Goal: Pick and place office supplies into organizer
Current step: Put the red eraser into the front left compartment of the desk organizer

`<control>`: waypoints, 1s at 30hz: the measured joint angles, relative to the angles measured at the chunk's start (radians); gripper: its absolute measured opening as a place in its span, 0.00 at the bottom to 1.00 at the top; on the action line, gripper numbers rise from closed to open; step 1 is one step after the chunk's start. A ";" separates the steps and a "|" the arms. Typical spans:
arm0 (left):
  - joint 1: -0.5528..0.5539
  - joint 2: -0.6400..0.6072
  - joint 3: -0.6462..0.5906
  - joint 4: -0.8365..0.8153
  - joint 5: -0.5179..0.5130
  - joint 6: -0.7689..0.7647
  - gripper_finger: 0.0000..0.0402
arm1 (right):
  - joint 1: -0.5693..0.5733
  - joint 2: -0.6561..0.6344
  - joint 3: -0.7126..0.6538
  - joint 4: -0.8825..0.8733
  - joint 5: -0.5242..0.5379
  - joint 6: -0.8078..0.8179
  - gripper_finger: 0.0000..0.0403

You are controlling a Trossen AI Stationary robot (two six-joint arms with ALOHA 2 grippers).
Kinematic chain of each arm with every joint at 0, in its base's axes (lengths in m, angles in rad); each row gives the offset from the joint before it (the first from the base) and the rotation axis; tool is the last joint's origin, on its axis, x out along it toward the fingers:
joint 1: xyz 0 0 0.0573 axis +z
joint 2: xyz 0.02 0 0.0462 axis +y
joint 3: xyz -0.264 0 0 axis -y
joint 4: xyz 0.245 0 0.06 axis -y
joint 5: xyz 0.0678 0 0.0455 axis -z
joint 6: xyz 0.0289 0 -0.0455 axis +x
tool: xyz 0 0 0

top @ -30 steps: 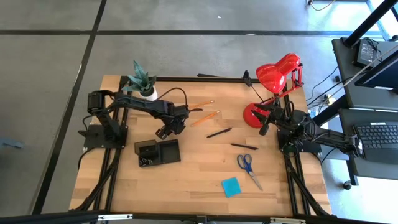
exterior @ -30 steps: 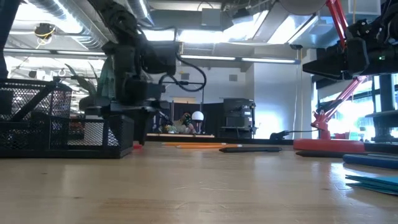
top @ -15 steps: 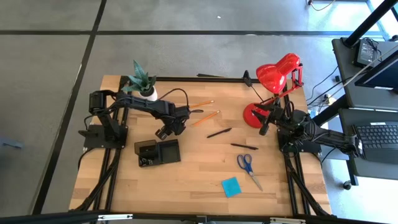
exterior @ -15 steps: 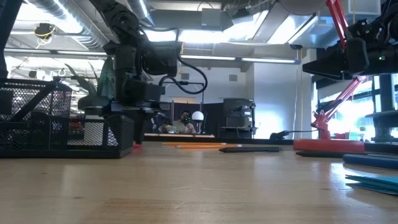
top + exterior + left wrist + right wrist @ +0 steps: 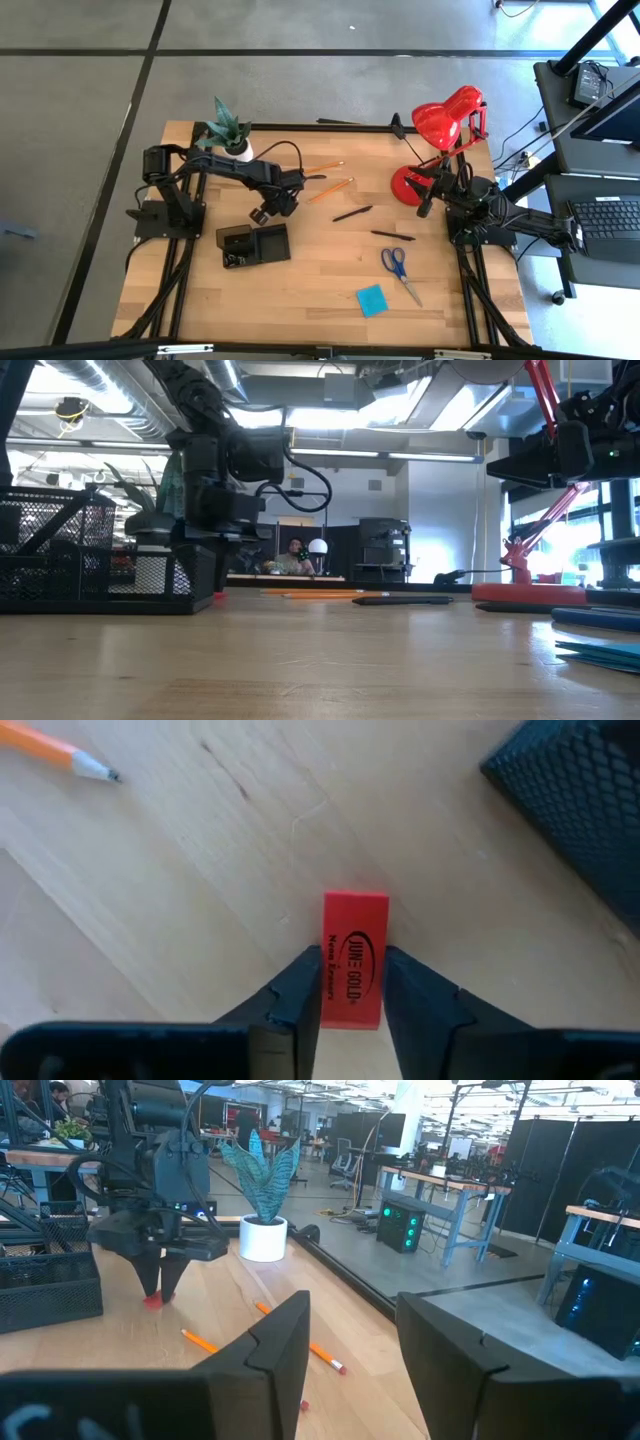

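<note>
Left gripper point(image 5: 352, 982) pinches red eraser point(image 5: 355, 958) on bare wood, organizer point(image 5: 575, 795) corner near; high view hides eraser.

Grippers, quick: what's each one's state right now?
Left gripper: closed on the red eraser, beside the organizer.
Right gripper: open, empty, near the lamp.

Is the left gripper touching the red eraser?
Touching. Left wrist view: left gripper has both fingers pressed against the sides of the red eraser, no gap visible.
</note>
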 joint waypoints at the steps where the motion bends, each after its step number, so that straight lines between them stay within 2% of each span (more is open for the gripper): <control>1: 0.000 0.000 0.000 0.000 0.002 -0.015 0.22 | 0.000 0.000 0.000 0.000 0.000 0.000 0.38; 11: 0.005 -0.047 0.019 -0.040 0.005 -0.125 0.16 | 0.000 0.000 0.000 0.000 0.000 0.000 0.38; 21: 0.004 -0.249 0.028 -0.068 -0.040 -0.221 0.15 | 0.000 0.000 0.000 0.000 0.000 0.001 0.38; 26: -0.006 -0.397 0.029 -0.084 -0.014 -0.384 0.15 | 0.000 0.000 0.000 0.000 0.000 0.001 0.38; 30: -0.034 -0.501 0.030 -0.084 0.081 -0.565 0.15 | 0.000 0.000 0.000 0.000 0.000 0.001 0.38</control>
